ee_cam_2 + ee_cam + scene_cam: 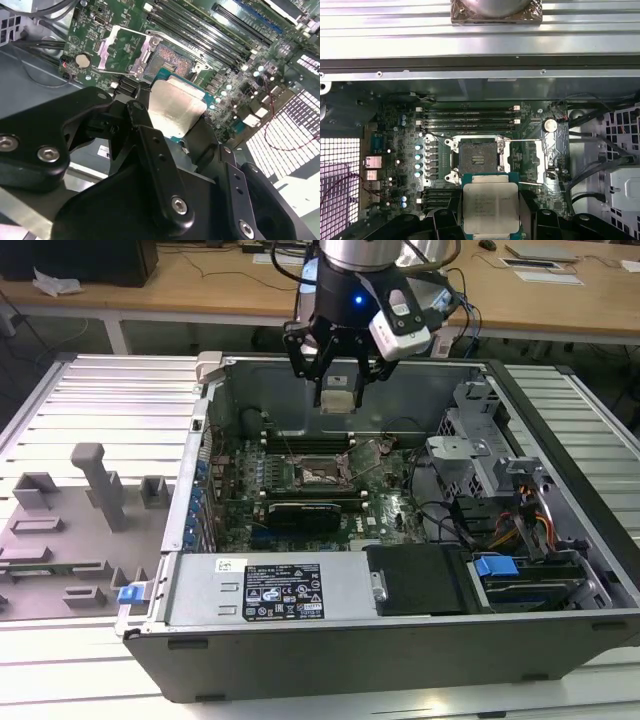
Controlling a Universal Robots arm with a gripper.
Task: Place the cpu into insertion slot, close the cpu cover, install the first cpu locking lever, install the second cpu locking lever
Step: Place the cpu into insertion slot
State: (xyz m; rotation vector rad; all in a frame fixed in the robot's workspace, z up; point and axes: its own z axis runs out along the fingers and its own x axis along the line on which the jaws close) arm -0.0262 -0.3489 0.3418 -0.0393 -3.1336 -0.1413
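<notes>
My gripper (338, 390) hangs over the open computer case, shut on the cpu (338, 401), a flat square chip with a silver-grey top. Both wrist views show the cpu (490, 205) (177, 107) clamped between the black fingers (445, 221). Below it on the green board, the insertion slot (322, 473) (476, 159) (169, 62) stands uncovered, its dark centre exposed. The cpu cover (122, 52) (537, 156), a silver frame with a window, is flipped open beside the slot. A thin wire locking lever (197, 62) runs along the slot's edge. The cpu is in the air, clear of the slot.
Long memory slots (470, 116) run beside the socket, and a black expansion card (305, 510) lies on its near side. A drive cage with cables (480, 475) fills the exterior view's right. A labelled metal box (270, 590) spans the front. Grey fixtures (90, 500) stand outside the case.
</notes>
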